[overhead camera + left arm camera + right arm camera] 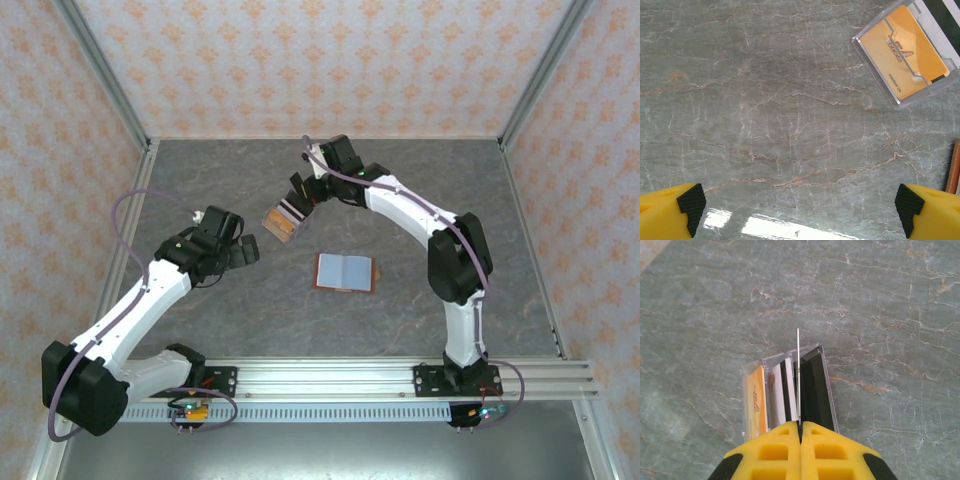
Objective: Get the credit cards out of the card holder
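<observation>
Card holder (345, 272) has cards in it; right claw (800, 426) pinches a thin card (798, 375).

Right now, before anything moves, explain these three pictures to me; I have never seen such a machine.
Two white robot arms are bolted at the near edge of a grey marble-patterned table. The wide picture looks down from above and behind them; the other two come from cameras on each wrist, with yellow fingers in view. On the table sit a book-like thing, open and flat, and a clear plastic card holder with several cards inside. The left gripper is open and empty. The right gripper is shut on a thin card, seen edge-on, at that holder.
</observation>
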